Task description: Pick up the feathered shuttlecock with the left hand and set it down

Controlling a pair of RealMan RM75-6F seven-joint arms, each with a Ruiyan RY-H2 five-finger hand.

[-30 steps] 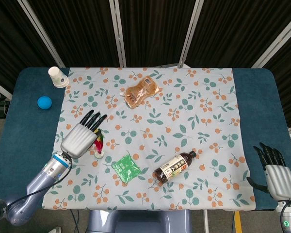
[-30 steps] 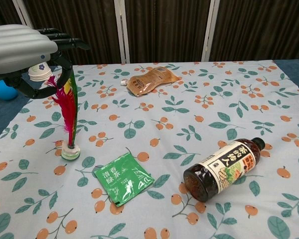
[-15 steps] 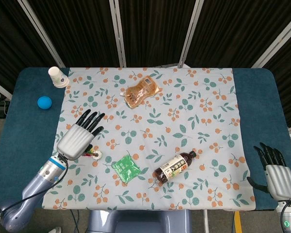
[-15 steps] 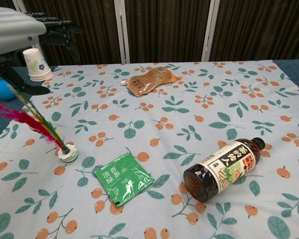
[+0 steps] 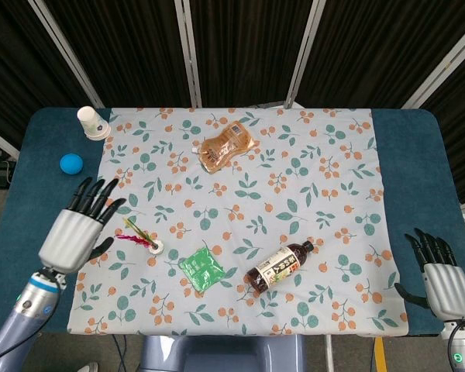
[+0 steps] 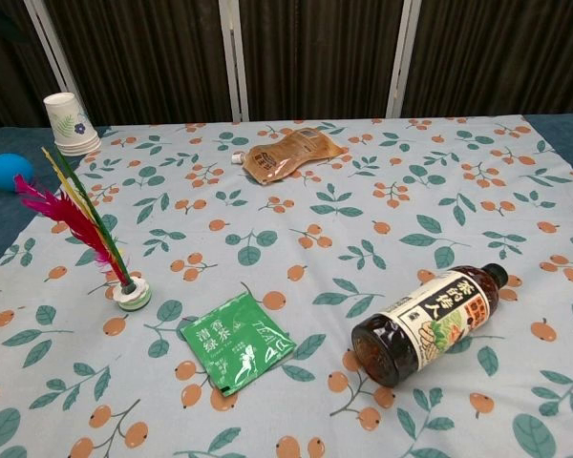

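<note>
Your counter [image 5: 31, 155], blue-topped and spread with a white cloth printed in orange fruit and green leaves [image 5: 325, 194], carries the shuttlecock near its 8 o'clock side. It rests there on its own, which I judge means the set-down is done or nearly so. The dark brown bottle with a printed label [image 5: 279, 266] lies on its side toward 5 o'clock, well apart from the work.

Your left hand [image 5: 76, 231] hovers just beside the shuttlecock, at its 9 o'clock, fingers [image 5: 95, 195] spread wide and holding nothing, pointing toward 1 o'clock. The chest view does not show it. Your right hand [image 5: 440, 280] hovers over the counter's 4 o'clock corner, fingers apart and empty, well clear of the task.

The feathered shuttlecock with red, yellow and green plumes on a white round base [image 6: 94, 231] stands on that base in the chest view, feathers leaning toward your left hand, not upright. The green foil sachet [image 6: 237, 342] lies near it, apart.
</note>
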